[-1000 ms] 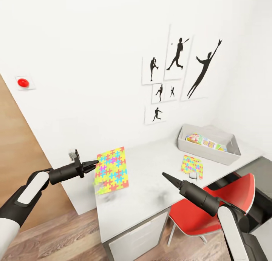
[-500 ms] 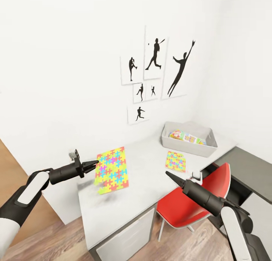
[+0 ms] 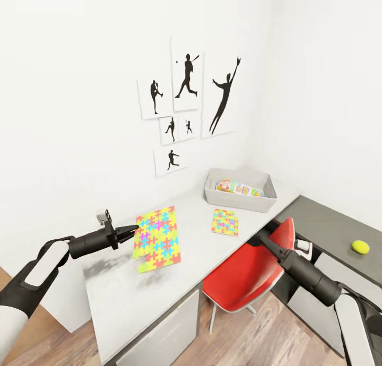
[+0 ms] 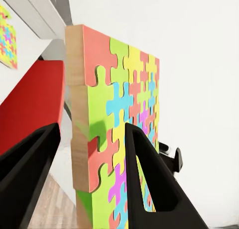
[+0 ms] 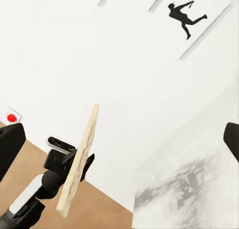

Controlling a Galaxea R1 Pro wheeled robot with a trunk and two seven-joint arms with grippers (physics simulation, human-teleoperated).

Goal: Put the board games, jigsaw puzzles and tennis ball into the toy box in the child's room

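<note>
The left tool is clamped on a jigsaw puzzle, held upright above the bench near its front edge. A second puzzle lies flat just before the toy box at the back corner, holding what seems one printed board game. The right tool looks open. The tennis ball rests far right.

jigsaw puzzles: 2 | tennis ball: 1 | toy box: 1 | chair: 1

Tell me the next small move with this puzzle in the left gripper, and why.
Probably carry it toward the toy box: the left gripper grips the large jigsaw puzzle above the table, well short of the box.
</note>
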